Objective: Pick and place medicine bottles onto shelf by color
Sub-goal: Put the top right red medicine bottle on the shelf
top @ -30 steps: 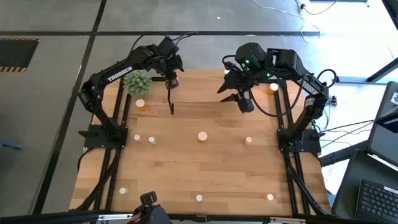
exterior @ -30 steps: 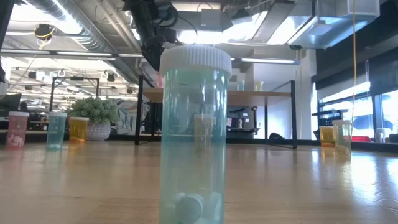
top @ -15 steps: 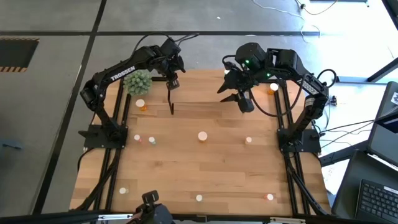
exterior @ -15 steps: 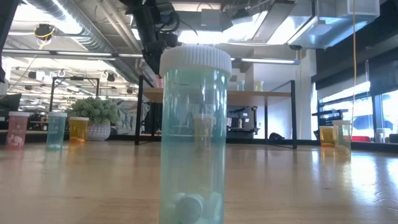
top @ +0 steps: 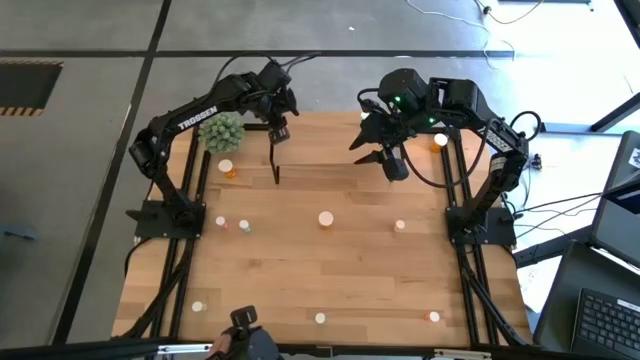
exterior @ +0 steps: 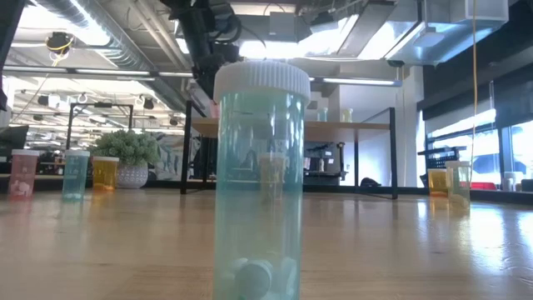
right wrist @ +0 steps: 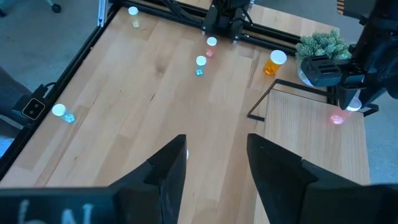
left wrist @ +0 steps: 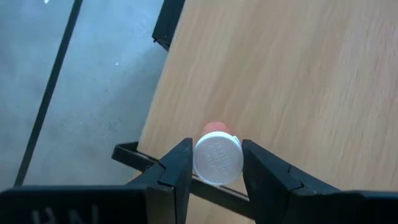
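My left gripper (top: 277, 128) hangs over the far left corner of the shelf (top: 340, 165) and is shut on a pink-red medicine bottle (left wrist: 217, 158) with a white cap. Whether the bottle's base stands on the shelf board (right wrist: 308, 124) I cannot tell. My right gripper (right wrist: 214, 155) is open and holds nothing, high over the shelf's right half (top: 385, 155). Several more bottles stand on their bases around the table, among them an orange one (top: 229, 168) near the plant and a blue-green one (exterior: 260, 183) right before the low camera. My left gripper pinches the bottle's white cap (left wrist: 217, 160) between its two fingers (left wrist: 181, 167), one on either side of the cap. The fingers slant down from above. The bottle stays upright, its pink body (right wrist: 337, 118) below the fingers at the shelf's corner.
A spiky green plant (top: 221, 130) stands just left of the shelf, close to my left arm. Small bottles are scattered mid-table (top: 326, 218) and along the near edge (top: 320, 318). An orange bottle (top: 440, 140) stands at the far right. Bare wood lies between them.
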`<action>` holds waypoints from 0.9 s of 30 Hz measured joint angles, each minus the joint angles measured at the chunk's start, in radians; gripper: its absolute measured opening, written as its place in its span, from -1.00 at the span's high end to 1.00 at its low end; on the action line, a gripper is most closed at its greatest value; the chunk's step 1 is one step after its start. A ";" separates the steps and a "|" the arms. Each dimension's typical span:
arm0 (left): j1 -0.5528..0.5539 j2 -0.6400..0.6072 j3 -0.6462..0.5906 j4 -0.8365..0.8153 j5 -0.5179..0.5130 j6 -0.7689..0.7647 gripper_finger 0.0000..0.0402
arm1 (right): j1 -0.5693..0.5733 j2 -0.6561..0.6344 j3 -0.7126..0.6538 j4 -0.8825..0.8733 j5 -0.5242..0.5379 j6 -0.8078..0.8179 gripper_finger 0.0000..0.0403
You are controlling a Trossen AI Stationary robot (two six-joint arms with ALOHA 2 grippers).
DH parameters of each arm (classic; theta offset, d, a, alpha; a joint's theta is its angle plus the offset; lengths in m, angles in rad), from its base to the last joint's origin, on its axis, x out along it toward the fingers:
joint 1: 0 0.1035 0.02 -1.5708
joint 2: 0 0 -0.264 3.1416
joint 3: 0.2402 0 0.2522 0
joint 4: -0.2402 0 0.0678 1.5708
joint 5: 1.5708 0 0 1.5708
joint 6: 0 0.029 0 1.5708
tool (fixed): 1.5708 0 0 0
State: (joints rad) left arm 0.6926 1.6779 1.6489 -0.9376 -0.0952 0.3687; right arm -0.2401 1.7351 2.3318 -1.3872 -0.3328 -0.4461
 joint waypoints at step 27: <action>-0.002 0.000 0.000 -0.005 -0.035 -0.026 0.41 | 0.000 0.000 0.000 0.000 0.000 0.000 0.14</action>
State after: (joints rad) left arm 0.6907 1.6783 1.6489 -0.9424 -0.1303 0.3428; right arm -0.2398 1.7351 2.3318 -1.3872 -0.3332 -0.4461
